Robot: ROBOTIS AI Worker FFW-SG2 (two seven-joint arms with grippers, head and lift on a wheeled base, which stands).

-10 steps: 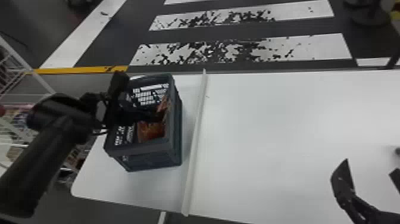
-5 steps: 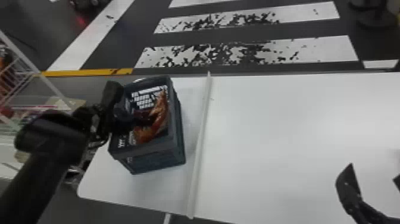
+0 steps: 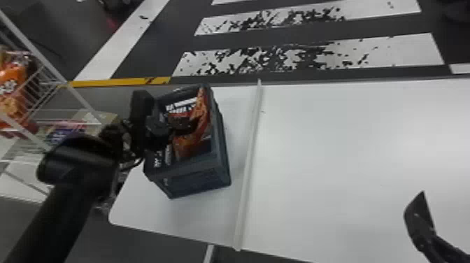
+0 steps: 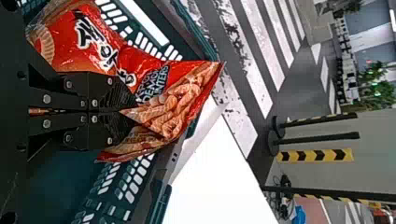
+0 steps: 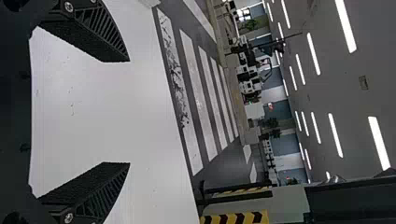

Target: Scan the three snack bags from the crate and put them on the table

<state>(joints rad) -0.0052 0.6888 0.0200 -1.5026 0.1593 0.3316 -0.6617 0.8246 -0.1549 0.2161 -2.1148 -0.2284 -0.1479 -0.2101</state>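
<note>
snack bag: the red-and-orange one (image 4: 175, 100) is in the crate's mouth, over toward the right wall, top end on the far side, bunched up where it's pinched.
left gripper: it (image 4: 127, 111) comes in from the left and is clamped on a fold of that bag, fingers nearly together.
the lift: tbh I'd go straight up first, slow, till the low end is over the rim, then swing right. Looks like the bag could snag on the slatted wall if it goes sideways early.
the squeeze: firm enough for slick film imo, no harder, or you crush the snacks. Bag might swivel round that pinch too, so let it settle before turning any code to be scanned.
crate: dark, open-topped, slatted (image 3: 197, 182), at the left end of the table, left of the pale strip (image 3: 249, 164). Can't tell how many bags are under this one.
right gripper: parked over the near right of the table (image 3: 349, 150), fingers (image 5: 105, 39) spread wide, nothing between them.
rack: wire one (image 3: 84, 103) off to the left, orange packets (image 3: 13, 99) in it. Not our stuff, I guess.
</note>
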